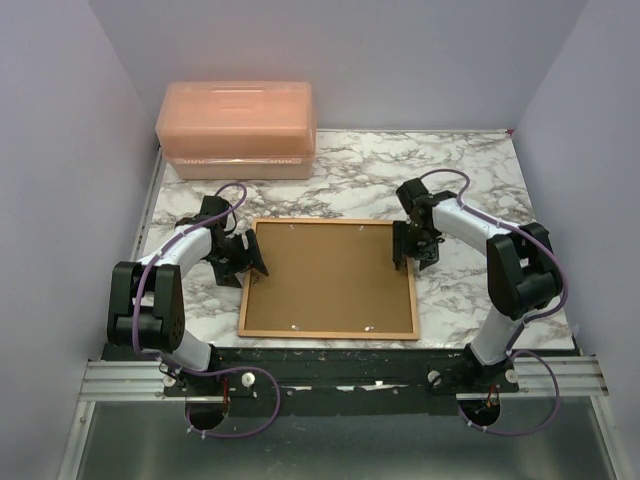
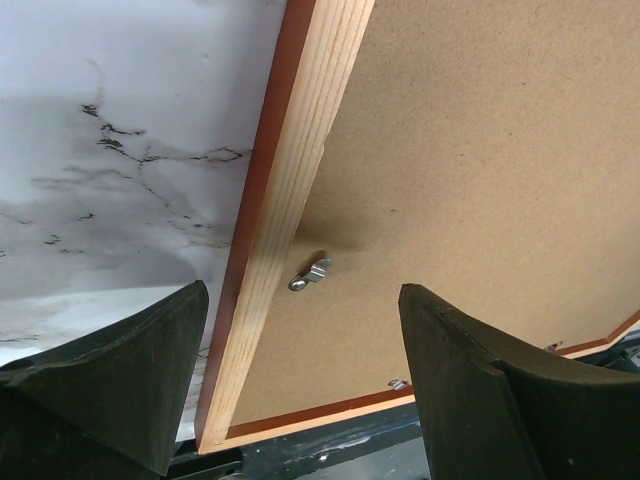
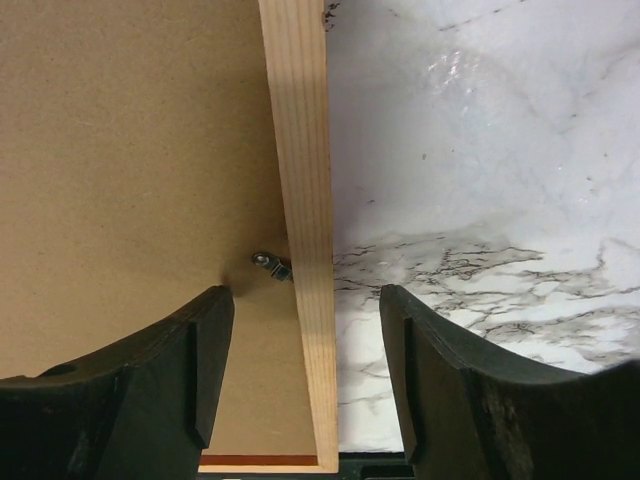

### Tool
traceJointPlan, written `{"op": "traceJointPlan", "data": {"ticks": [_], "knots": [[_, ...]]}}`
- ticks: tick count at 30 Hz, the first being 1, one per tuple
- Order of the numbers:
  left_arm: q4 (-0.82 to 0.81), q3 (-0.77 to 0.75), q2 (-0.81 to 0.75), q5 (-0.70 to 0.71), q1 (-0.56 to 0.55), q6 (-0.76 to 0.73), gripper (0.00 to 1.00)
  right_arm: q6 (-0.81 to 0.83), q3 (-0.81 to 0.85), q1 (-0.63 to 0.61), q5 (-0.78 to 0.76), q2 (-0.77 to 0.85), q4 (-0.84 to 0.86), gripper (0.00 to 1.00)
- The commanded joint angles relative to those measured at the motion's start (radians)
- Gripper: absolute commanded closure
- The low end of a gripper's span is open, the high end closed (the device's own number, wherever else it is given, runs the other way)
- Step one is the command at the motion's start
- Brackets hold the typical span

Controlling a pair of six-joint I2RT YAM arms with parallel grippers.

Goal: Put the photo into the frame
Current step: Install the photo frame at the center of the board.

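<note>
top camera: i see the frame (image 1: 330, 333) lying flat near the middle of the marble table (image 1: 350, 170), close to the near edge. its long axis runs left to right and its pale back faces up. a plain brown backing board (image 1: 330, 275) fills the opening, ringed by a thin light border. the left gripper (image 1: 250, 262) sits at the frame's left short side and the right gripper (image 1: 405, 250) at its right short side, each about halfway along. a translucent orange box (image 1: 237, 128) stands at the far left, well apart from the frame.

left wrist: the frame's rail (image 2: 290, 200) runs away from me, tilted a little to the right. it is raw striped wood on top with a red-orange face down its outer side, where it meets the table (image 2: 120, 120). the backing board (image 2: 480, 150) lies to its right, and a small metal clip (image 2: 311, 274) sits on the board right at the rail. the left gripper (image 2: 303, 295) is spread wide, straddling the rail above it, with nothing in it.

right wrist: the rail (image 3: 305, 200) runs nearly straight up the view, with the board (image 3: 120, 150) on its left and the table (image 3: 480, 150) on its right. another clip (image 3: 271, 264) pokes out from the rail over the board. the right gripper (image 3: 305, 295) is parted with the rail between its fingers, a gap showing on both sides, gripping nothing.
</note>
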State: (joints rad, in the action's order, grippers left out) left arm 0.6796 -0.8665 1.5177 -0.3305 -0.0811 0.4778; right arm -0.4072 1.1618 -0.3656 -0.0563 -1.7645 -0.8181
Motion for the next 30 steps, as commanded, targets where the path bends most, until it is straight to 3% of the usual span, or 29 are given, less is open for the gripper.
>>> {"op": "traceJointPlan", "data": {"ticks": [1, 6, 14, 18, 22, 25, 30], "knots": [[0.003, -0.003, 0.004, -0.012, -0.008, -0.016, 0.22, -0.018, -0.017, -0.002, 0.0, 0.007, -0.024, 0.37], [0.005, -0.006, 0.004, -0.01, -0.008, -0.018, 0.22, -0.053, -0.028, -0.003, -0.133, -0.023, -0.025, 0.56], [0.008, -0.012, 0.011, -0.01, -0.011, -0.024, 0.22, -0.05, 0.051, -0.002, -0.185, -0.083, 0.005, 0.48], [0.009, -0.013, 0.016, -0.01, -0.015, -0.025, 0.22, -0.034, 0.073, -0.002, -0.19, -0.099, 0.048, 0.51], [0.011, -0.018, 0.026, -0.012, -0.017, -0.028, 0.22, -0.017, 0.075, -0.001, -0.182, -0.116, 0.081, 0.57], [0.009, -0.019, 0.031, -0.014, -0.02, -0.028, 0.23, -0.021, 0.068, 0.003, -0.162, -0.116, 0.113, 0.76], [0.011, -0.019, 0.033, -0.012, -0.025, -0.031, 0.23, -0.046, 0.05, 0.047, -0.072, -0.112, 0.161, 0.82]]}}
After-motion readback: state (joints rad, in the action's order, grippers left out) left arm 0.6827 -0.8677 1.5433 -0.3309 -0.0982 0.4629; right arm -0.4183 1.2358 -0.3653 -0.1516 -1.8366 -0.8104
